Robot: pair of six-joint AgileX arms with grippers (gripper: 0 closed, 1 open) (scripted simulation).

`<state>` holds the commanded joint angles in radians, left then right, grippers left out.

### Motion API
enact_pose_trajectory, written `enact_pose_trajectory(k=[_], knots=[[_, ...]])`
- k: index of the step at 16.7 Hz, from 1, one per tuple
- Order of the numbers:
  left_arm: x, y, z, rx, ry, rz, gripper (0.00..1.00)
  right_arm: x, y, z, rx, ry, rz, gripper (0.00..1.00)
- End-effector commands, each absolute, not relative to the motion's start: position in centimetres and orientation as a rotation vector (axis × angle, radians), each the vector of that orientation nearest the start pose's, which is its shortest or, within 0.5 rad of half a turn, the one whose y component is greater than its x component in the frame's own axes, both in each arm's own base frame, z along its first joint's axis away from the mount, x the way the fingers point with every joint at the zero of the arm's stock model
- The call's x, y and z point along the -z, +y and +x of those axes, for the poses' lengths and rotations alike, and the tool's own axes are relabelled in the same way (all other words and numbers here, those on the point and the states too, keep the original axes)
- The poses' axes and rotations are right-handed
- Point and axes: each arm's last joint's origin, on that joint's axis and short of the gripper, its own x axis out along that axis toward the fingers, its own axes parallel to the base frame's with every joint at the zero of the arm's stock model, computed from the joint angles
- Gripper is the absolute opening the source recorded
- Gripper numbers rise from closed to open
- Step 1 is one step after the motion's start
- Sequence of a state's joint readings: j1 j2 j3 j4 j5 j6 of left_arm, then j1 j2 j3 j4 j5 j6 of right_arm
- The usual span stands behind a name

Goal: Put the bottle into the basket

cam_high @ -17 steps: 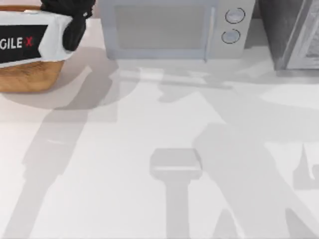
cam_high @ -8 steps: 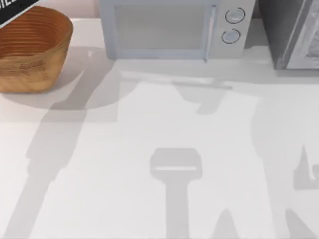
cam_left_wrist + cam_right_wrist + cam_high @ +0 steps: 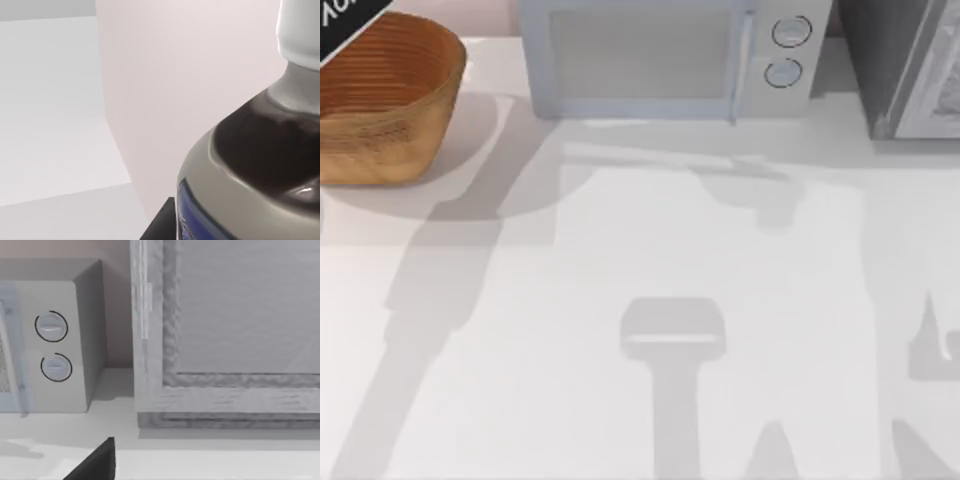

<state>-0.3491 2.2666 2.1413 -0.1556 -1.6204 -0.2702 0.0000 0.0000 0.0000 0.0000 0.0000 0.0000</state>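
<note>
The bottle [image 3: 260, 165] looms right against the left wrist camera — probably clamped in the left gripper, though only a fingertip shows. Rigid, light, slick — best held mid-body. The basket [image 3: 382, 100] waits nearby.

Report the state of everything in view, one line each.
Bottle: cap on, off the table, held close at the left arm.
Basket: upright at the table's far left, no bottle in the part that shows.
Microwave: door shut.
Right gripper: idle, low before the microwave's dials.
</note>
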Motion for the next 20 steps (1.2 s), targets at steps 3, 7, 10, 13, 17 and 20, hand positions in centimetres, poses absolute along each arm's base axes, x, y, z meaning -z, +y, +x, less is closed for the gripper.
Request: enact_pose_trajectory(k=[3, 7, 10, 13, 17, 20], knots=[[-31.3, -13.8, 49.1, -1.295, 0.002, 0.013, 0.00, -16.0, -0.1, 10.6, 0.000, 0.000, 0.000, 1.00], [-30.7, -13.6, 49.8, -1.262, 0.023, 0.020, 0.00, -16.0, -0.1, 10.6, 0.000, 0.000, 0.000, 1.00], [-30.0, -13.1, 50.3, -1.273, 0.027, 0.023, 0.00, -16.0, -0.1, 10.6, 0.000, 0.000, 0.000, 1.00], [-29.4, -12.4, 50.9, -1.286, 0.022, 0.011, 0.00, -16.0, -0.1, 10.6, 0.000, 0.000, 0.000, 1.00], [-28.3, -11.4, 51.2, -1.291, 0.022, 0.008, 0.00, -16.0, -0.1, 10.6, 0.000, 0.000, 0.000, 1.00], [-27.8, -10.5, 51.0, -1.292, 0.010, 0.000, 0.00, -16.0, -0.1, 10.6, 0.000, 0.000, 0.000, 1.00]])
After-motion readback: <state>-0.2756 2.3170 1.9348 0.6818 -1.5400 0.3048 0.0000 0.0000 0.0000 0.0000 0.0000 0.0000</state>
